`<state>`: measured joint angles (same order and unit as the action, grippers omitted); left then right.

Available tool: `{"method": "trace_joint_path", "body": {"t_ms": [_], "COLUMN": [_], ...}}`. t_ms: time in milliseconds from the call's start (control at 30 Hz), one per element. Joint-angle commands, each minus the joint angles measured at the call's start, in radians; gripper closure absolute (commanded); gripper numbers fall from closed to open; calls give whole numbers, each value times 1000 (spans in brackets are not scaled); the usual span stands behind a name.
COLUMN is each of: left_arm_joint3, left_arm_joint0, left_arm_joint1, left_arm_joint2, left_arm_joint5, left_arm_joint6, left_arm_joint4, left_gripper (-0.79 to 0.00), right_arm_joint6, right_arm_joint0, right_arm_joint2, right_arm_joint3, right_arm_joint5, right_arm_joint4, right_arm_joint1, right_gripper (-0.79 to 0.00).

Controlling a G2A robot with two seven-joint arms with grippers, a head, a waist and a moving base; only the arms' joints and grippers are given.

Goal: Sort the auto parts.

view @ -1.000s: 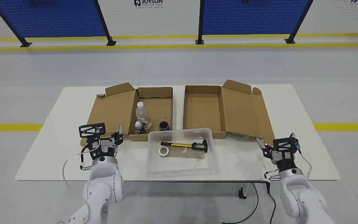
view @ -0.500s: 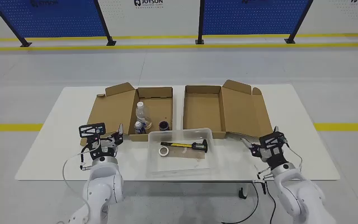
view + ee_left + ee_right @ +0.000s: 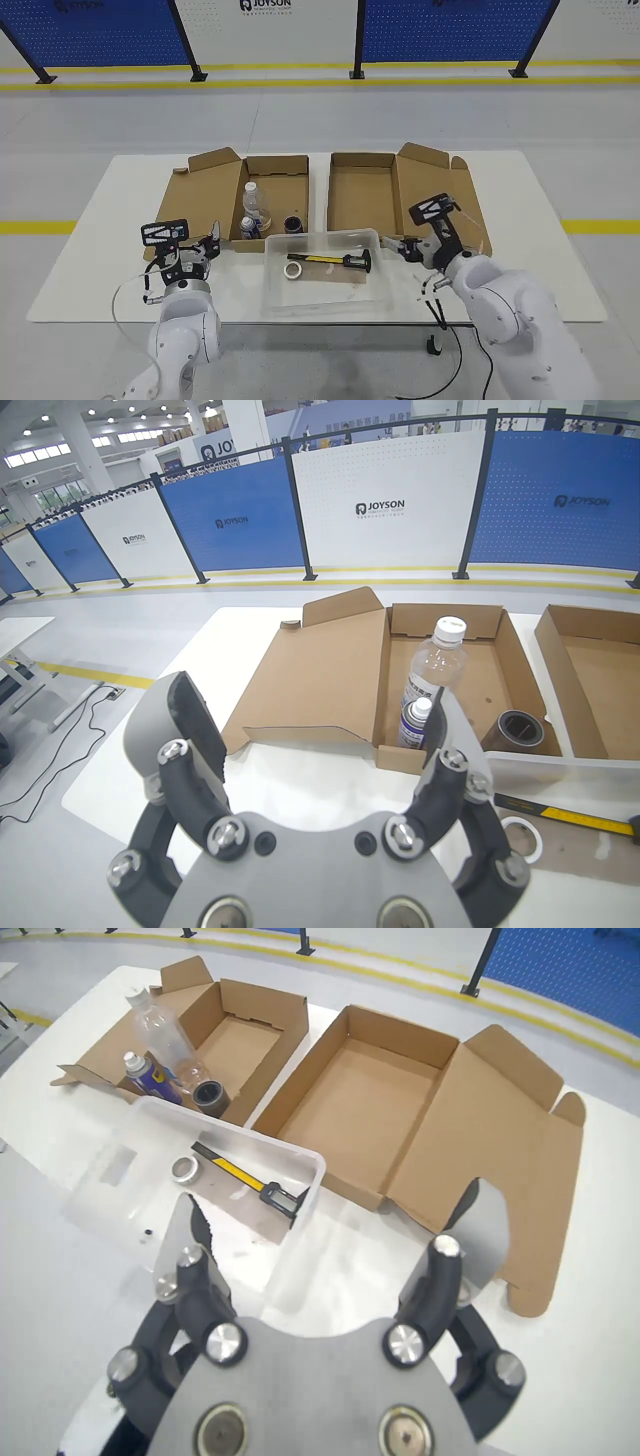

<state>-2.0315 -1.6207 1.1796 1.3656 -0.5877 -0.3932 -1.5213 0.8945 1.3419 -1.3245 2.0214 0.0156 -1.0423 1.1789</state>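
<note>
A clear plastic bin at the table's front middle holds a metal ring and a yellow-and-black caliper. Behind it, the left cardboard box contains a clear bottle, a blue spray can and a dark cylinder. The right cardboard box has a bare floor. My left gripper stands open, to the left of the bin. Open too, my right gripper hovers over the bin's right end, with the caliper and ring beyond it.
The right box's lid flap lies flat on the table behind the right arm. Bare white tabletop stretches to the left of the left box and along the front edge. Blue and white fence panels stand beyond the table.
The right arm has swung from the table's front right corner leftward and up to the bin's right end. The left arm has kept still.
</note>
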Motion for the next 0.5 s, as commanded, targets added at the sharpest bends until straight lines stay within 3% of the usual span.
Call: {"method": "trace_joint_path", "body": {"t_ms": [0,467], "left_arm_joint3": [0,0], "left_arm_joint0": [0,0], "left_arm_joint1": [0,0], "left_arm_joint2": [0,0], "left_arm_joint5": [0,0], "left_arm_joint6": [0,0], "left_arm_joint4": [0,0], "left_gripper": [-785,-785], "right_arm_joint6": [19,23], "right_arm_joint0": [-48,-267], "right_arm_joint2": [34,237], "right_arm_joint3": [-22,-216], "right_arm_joint5": [-58,-238], "right_arm_joint4": [41,217], "right_arm_joint1": [8,65], "right_gripper": [-785,-785]}}
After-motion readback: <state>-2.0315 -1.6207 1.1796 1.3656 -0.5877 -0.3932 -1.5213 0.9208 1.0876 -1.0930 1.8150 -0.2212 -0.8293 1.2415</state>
